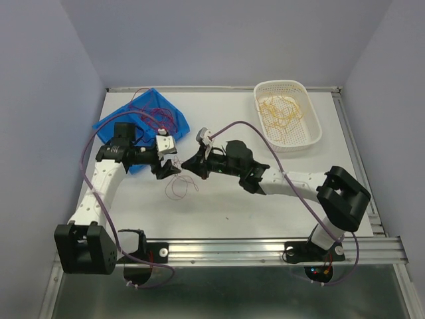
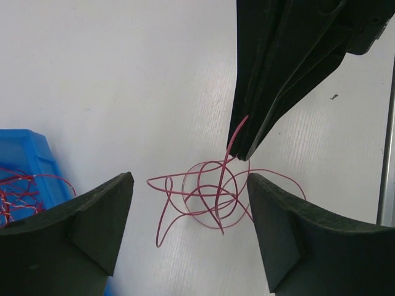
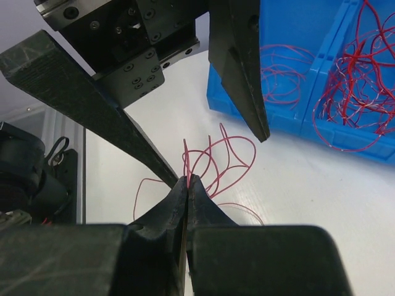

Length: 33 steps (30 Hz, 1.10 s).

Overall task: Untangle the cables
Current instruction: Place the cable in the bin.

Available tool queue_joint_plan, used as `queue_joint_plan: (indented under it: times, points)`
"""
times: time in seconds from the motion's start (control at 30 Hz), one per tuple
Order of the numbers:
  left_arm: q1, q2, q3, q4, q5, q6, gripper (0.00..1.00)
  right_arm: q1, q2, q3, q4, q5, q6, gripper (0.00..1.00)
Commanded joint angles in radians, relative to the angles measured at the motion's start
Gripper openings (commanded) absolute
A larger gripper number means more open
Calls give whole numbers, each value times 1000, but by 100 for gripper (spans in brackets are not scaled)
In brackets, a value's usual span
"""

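Observation:
A loose tangle of thin red cable point(image 1: 179, 188) hangs above the white table between the two arms. My right gripper point(image 3: 187, 179) is shut on one strand that rises from the tangle point(image 3: 219, 160). In the left wrist view the right gripper's dark tip point(image 2: 244, 151) pinches that strand just above the loops point(image 2: 210, 197). My left gripper point(image 2: 189, 185) hangs open over the tangle, its fingers either side of the loops. Its two fingers point(image 3: 92, 105) cross the right wrist view above the pinched strand.
A blue bin point(image 1: 106, 123) at the back left holds more red cables point(image 1: 156, 109); its wall point(image 3: 290, 120) stands just behind the tangle. A white basket point(image 1: 316, 121) at the back right holds yellow cables point(image 1: 279, 109). A metal rail runs along the near table edge.

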<state>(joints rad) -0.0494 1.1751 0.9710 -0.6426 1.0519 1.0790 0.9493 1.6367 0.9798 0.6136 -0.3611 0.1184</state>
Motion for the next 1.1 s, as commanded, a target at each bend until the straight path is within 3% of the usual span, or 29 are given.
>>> queue_joint_plan:
  times: [0.0, 0.03, 0.07, 0.13, 0.17, 0.2, 0.23, 0.27, 0.43, 0.6, 0.77, 1.07]
  points:
    - [-46, 14, 26, 27, 16, -28, 72, -4, 2, 62, 83, -45, 9, 1]
    - [-53, 26, 28, 29, 8, -30, 66, -4, -1, 60, 92, -47, 13, 0]
    - [-58, 37, 29, 31, 7, -36, 45, -4, -1, 56, 104, -52, 13, 0]
    - [-66, 60, 37, 26, 7, -40, 26, -4, 2, 57, 103, -49, 17, 3]
    - [-66, 66, 47, 18, 7, -39, 3, -4, 0, 56, 103, -45, 17, 8]
    - [-66, 67, 54, 15, 3, -39, 0, -4, -3, 43, 104, -23, 14, 19]
    - [-66, 67, 57, 24, -19, -59, 0, -4, -9, 36, 103, -4, 9, 49]
    - [-66, 61, 52, 75, -44, -124, 0, -4, -26, 25, 104, 20, 10, 60]
    - [-58, -37, 9, 279, -391, -347, 0, -4, -112, -76, 120, 285, 9, 78]
    - [12, -155, 73, 267, -542, -387, 0, -4, -188, -141, 141, 453, 4, 79]
    - [31, -178, 230, 294, -864, -372, 0, -4, -224, -180, 147, 507, -2, 79]
    - [128, -26, 566, 276, -957, -326, 0, -6, -282, -234, 155, 559, -8, 79]
